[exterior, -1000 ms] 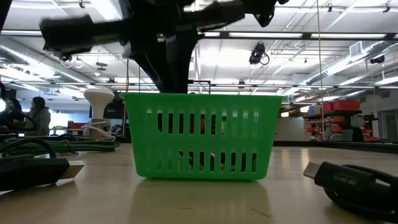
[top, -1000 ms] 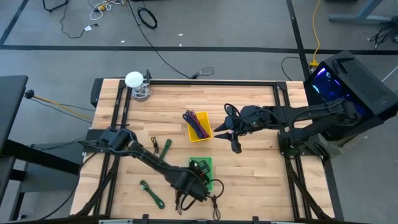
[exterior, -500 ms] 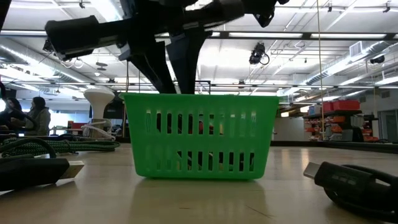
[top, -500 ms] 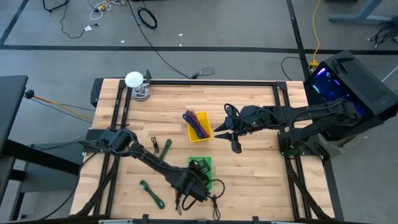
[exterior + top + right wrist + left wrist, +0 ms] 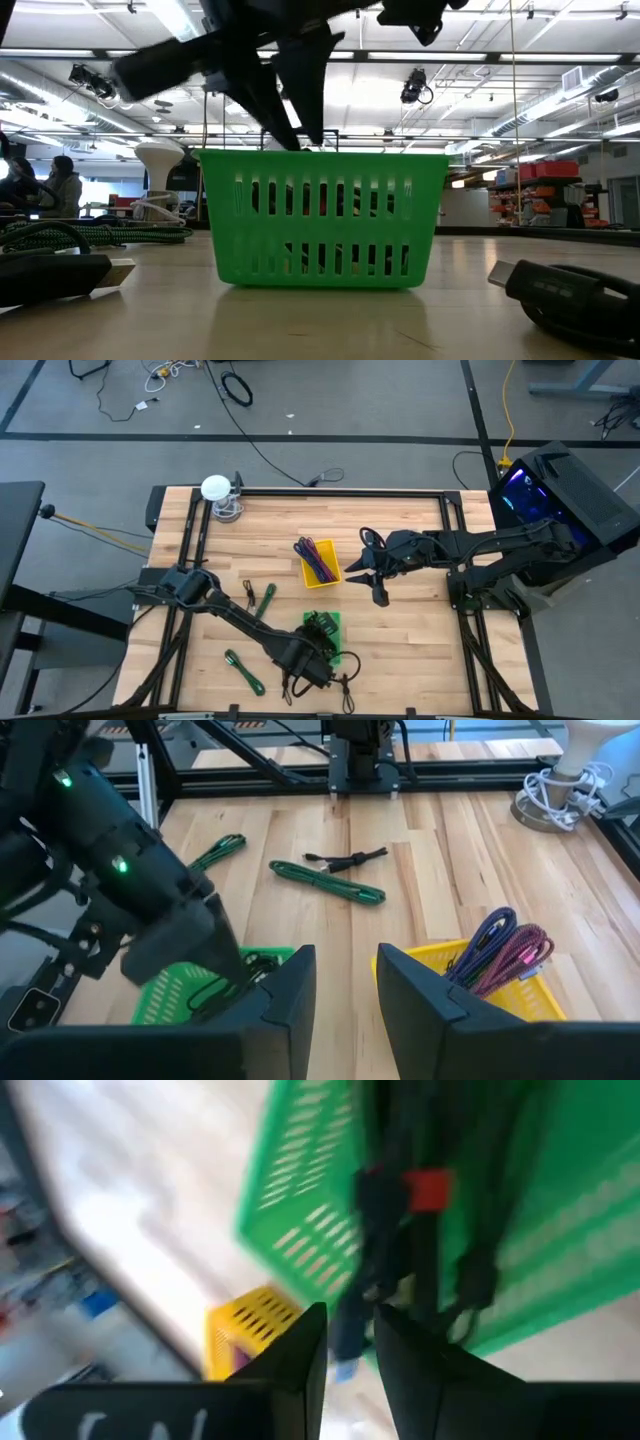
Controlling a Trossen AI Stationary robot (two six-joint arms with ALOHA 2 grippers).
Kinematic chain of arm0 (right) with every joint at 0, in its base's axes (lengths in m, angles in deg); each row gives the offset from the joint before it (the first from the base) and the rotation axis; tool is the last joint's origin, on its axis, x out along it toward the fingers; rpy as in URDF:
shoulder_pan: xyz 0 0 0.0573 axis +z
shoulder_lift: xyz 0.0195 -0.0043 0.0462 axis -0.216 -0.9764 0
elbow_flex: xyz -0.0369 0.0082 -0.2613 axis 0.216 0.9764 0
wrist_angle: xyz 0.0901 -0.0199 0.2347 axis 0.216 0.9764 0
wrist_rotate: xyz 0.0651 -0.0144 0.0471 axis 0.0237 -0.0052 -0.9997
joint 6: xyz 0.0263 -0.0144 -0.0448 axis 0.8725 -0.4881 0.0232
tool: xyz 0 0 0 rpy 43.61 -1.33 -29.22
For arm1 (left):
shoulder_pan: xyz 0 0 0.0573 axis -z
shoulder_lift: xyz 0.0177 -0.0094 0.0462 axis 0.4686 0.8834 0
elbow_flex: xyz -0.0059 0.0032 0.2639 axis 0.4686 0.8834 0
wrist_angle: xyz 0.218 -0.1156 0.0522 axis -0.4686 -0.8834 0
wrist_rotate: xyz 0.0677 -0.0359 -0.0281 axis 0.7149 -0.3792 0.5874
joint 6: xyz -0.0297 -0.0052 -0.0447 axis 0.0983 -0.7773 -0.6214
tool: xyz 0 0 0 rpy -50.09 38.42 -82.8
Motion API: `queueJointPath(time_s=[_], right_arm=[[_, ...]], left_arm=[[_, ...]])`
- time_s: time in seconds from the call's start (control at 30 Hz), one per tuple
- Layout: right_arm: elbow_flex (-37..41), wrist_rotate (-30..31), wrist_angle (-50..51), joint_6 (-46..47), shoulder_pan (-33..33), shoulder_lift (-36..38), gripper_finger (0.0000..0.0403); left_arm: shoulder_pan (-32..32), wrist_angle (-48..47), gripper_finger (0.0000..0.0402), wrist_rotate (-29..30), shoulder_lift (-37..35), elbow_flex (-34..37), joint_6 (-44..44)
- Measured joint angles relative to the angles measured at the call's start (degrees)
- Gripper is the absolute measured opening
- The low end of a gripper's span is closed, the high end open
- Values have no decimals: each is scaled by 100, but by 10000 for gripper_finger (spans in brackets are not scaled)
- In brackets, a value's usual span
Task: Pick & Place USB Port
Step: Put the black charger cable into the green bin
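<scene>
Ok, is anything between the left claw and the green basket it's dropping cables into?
Nothing visible. The left claw is open right above the green basket, with dark cables lying inside. The yellow basket stands beside it, apart, and the right claw hovers open near that one.

A black USB cable (image 5: 320, 628) lay coiled inside the green slotted plastic basket (image 5: 339, 622), which stood upright on the wooden table near its front edge. In the left wrist view the dark cable (image 5: 400, 1240) showed a red tag against the basket's green floor (image 5: 300, 1200).
</scene>
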Motion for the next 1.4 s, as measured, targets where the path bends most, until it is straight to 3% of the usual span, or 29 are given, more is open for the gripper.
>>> queueJointPath(time_s=[0.1, 0.17, 0.4, 0.63, 0.8, 1.1, 1.4], right_arm=[[0, 2, 42, 2, -1, 0, 111], [0, 2, 53, 10, -2, 0, 111], [0, 13, 46, 22, 0, 0, 111], [0, 7, 81, 46, 3, 0, 111], [0, 9, 197, 38, 1, 0, 111], [0, 15, 226, -26, 1, 2, 111], [0, 16, 285, -68, 0, 2, 111]], left_arm=[[-15, -420, 90, 525, -117, -5, -266], [-67, -684, 91, 553, -220, -8, -704], [-396, -1910, 88, -579, -849, 11, -3003], [-786, -2553, 87, -626, -1789, 701, -5161], [-1011, -2275, 87, -801, -2787, 2110, -6366], [-933, -1390, 87, -1667, -4299, 4337, -9879], [-656, 704, 87, -1784, -4815, 5607, -11416]])
